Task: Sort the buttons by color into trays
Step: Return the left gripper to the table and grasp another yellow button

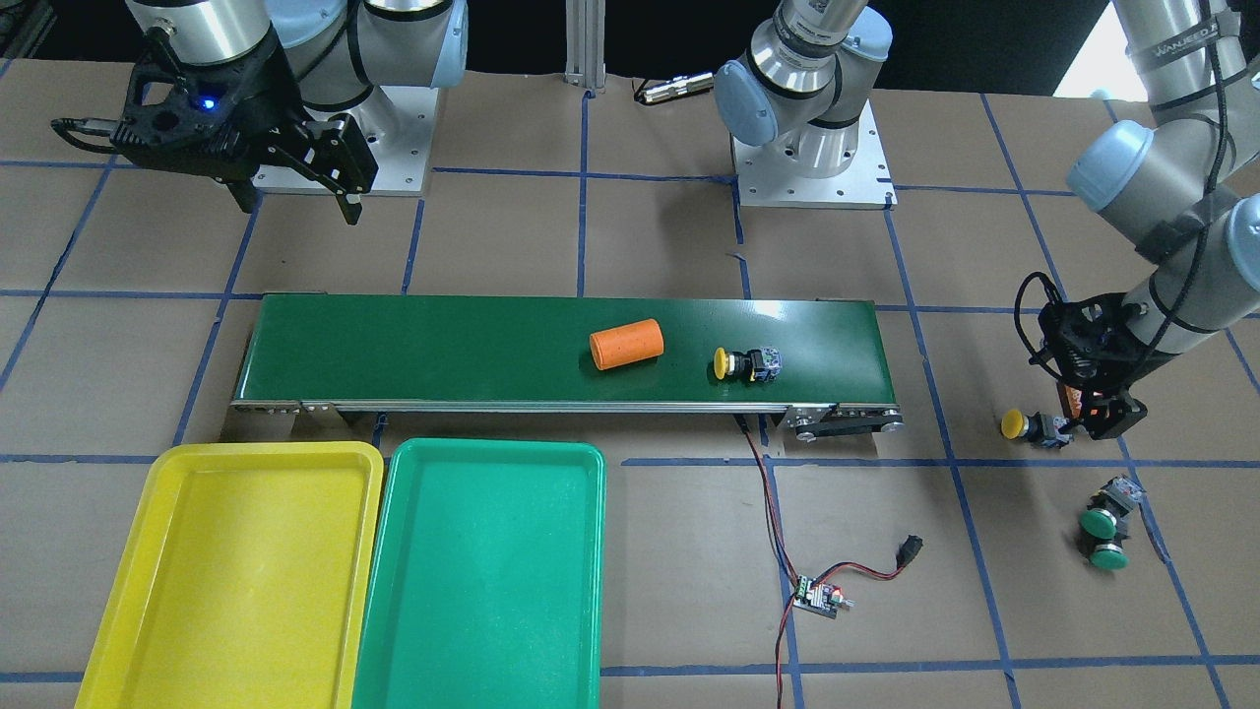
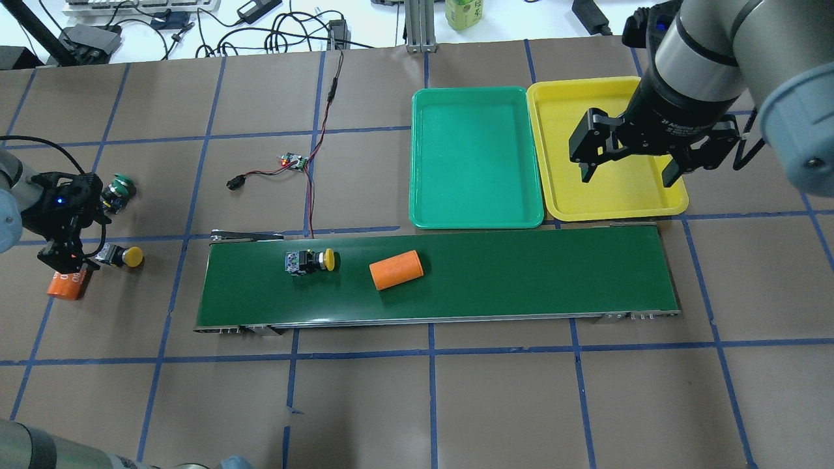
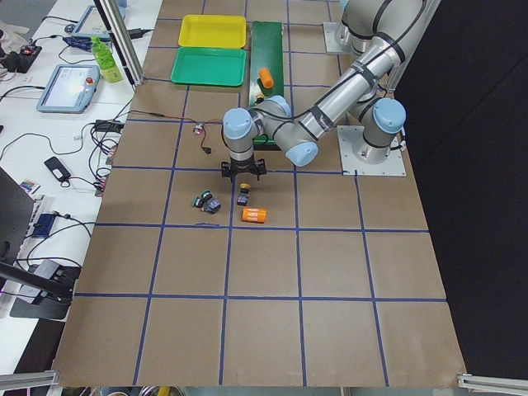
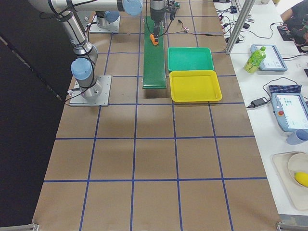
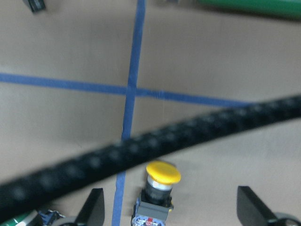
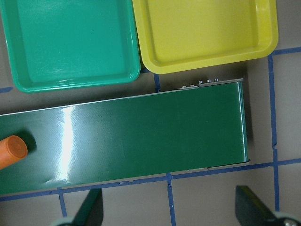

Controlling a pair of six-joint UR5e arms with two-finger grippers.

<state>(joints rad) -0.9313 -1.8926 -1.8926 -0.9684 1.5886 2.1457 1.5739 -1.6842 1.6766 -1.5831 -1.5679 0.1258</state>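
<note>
A: The left gripper [image 5: 171, 207]?
B: Spread wide, a yellow button [image 5: 162, 179] between its fingers [image 5: 94, 209] on the table [image 5: 211, 61], untouched.
A: And the right gripper [image 2: 627, 174]?
B: Open too, raised. The second yellow button [image 2: 313, 261] lies on the belt [image 2: 521, 273], near an orange cylinder [image 2: 396, 270].

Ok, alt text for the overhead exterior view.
A green conveyor belt holds a yellow button and an orange cylinder, an empty green tray and yellow tray beyond. The open right pincer hides part of the yellow tray; the left pincer is by another yellow button, far left.
</note>
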